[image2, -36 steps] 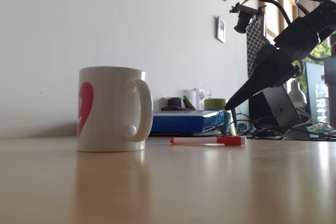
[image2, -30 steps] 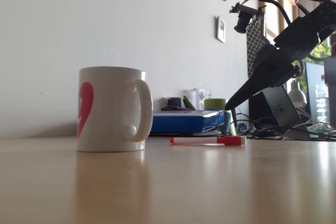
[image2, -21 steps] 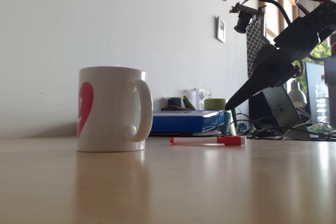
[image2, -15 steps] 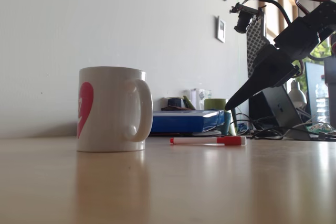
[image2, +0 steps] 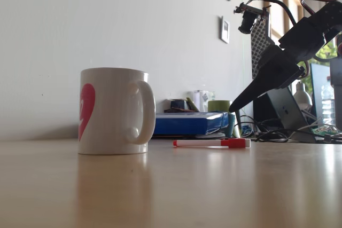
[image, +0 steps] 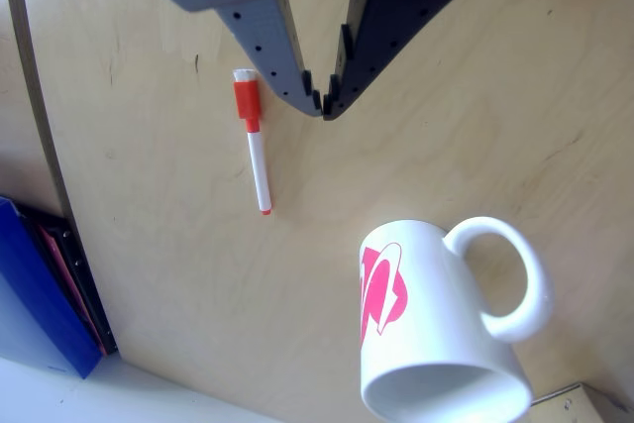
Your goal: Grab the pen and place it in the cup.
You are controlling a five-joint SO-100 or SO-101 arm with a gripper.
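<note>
Slim white pen (image: 256, 141), red cap

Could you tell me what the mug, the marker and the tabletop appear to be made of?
The mug looks like glazed white ceramic: thick walls and a soft sheen. The marker seems to be smooth plastic, white with a red cap. The tabletop appears to be light wood or wood veneer, with visible grain and a satin reflection.
</note>
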